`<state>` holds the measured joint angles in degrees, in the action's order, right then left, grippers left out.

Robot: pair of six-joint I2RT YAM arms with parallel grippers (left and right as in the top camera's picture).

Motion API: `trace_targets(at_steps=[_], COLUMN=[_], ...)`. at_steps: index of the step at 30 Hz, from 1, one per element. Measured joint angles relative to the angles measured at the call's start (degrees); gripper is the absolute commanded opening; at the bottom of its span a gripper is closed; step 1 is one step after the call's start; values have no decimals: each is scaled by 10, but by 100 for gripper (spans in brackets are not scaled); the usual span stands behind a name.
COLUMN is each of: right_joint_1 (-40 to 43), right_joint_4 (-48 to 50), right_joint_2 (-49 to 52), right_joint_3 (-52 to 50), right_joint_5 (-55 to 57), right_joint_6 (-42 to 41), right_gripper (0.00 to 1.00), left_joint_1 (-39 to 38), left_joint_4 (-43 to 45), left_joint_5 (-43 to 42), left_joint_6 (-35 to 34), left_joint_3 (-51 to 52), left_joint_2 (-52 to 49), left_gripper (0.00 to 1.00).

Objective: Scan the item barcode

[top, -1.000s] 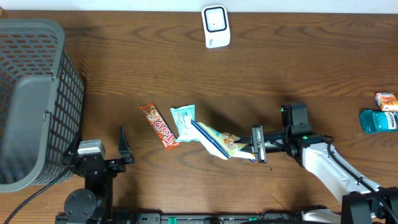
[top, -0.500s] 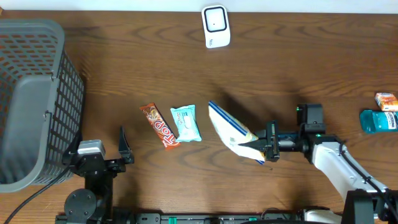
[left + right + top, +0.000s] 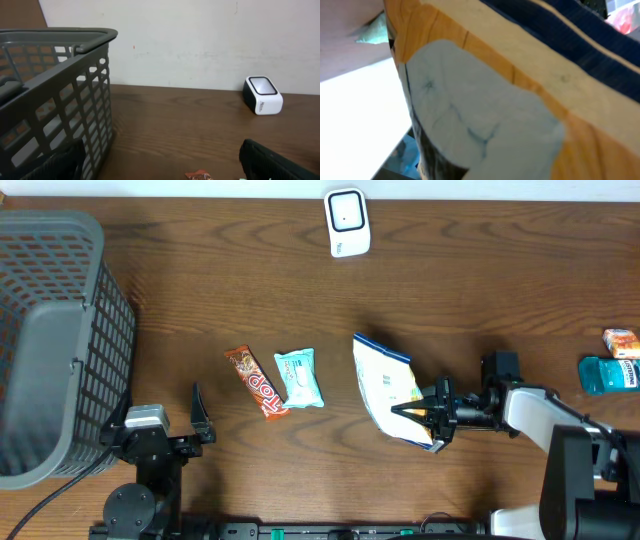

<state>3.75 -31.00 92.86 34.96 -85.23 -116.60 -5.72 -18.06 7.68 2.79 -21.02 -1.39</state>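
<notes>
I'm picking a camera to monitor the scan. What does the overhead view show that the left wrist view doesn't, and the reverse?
Only overhead: the snack bag held in the shut right gripper, and the blue bottle at the right edge of the table. Only left wrist: the upper part of the white wall behind the table. Both: the gray basket and the white scanner on the brown table.

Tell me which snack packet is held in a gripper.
The blue-edged white bag, in the right gripper; the orange bar and teal packet lie loose.
</notes>
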Motion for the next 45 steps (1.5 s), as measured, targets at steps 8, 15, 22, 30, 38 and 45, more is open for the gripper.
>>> trace_targets(at_steps=[8, 15, 22, 30, 38, 45], right_joint_1=[0, -3, -29, -47, -90, -180], right_joint_4=[-18, 14, 198, 472, 489, 615], right_joint_2=[5, 5, -23, -39, -39, -39], right_joint_3=[15, 15, 16, 18, 18, 17], right_joint_5=[-5, -5, 2, 119, 469, 810], right_joint_6=[0, 30, 135, 248, 249, 249], right_gripper=[1, 1, 1, 1, 1, 1], left_joint_1=[0, 0, 0, 0, 0, 0], left_joint_4=[0, 0, 0, 0, 0, 0], left_joint_5=[0, 0, 0, 0, 0, 0], left_joint_6=[0, 0, 0, 0, 0, 0], left_joint_3=[0, 0, 0, 0, 0, 0], left_joint_2=[0, 0, 0, 0, 0, 0], left_gripper=[98, 98, 98, 98, 98, 98])
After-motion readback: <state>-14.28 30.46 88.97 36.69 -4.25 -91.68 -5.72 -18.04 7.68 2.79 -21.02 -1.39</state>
